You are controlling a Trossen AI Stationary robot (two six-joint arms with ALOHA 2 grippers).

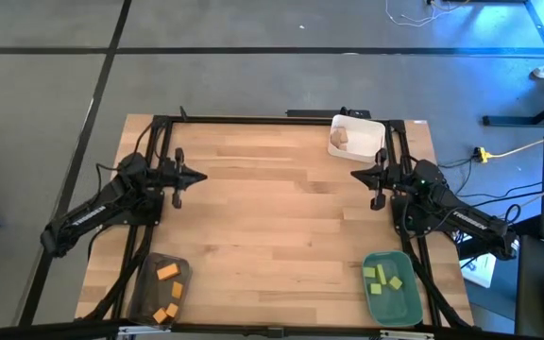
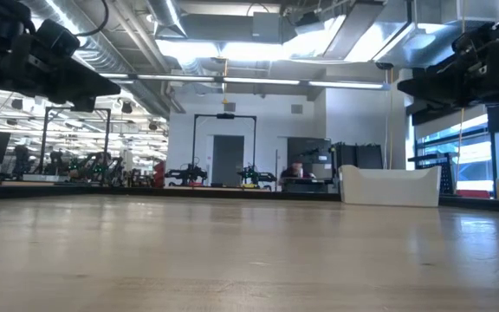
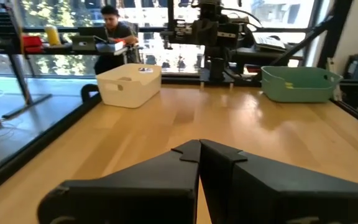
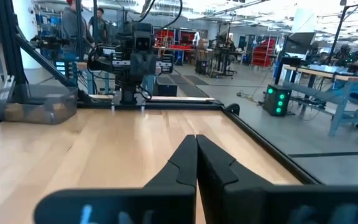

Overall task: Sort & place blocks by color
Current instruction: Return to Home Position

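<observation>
You are seeing the left gripper and right gripper hovering closed and empty by the side edges of the desk; the blocks are sitting in trays at three corners.

- table: pale wood planks, smooth, with a soft sheen
- white tray: matt plastic
- green tray: smooth plastic, faintly glossy
- grey tray: translucent plastic
- tan block: bare wood
- orange blocks and green blocks: matt, evenly coloured
- left gripper and right gripper: matt black, plastic-looking
</observation>
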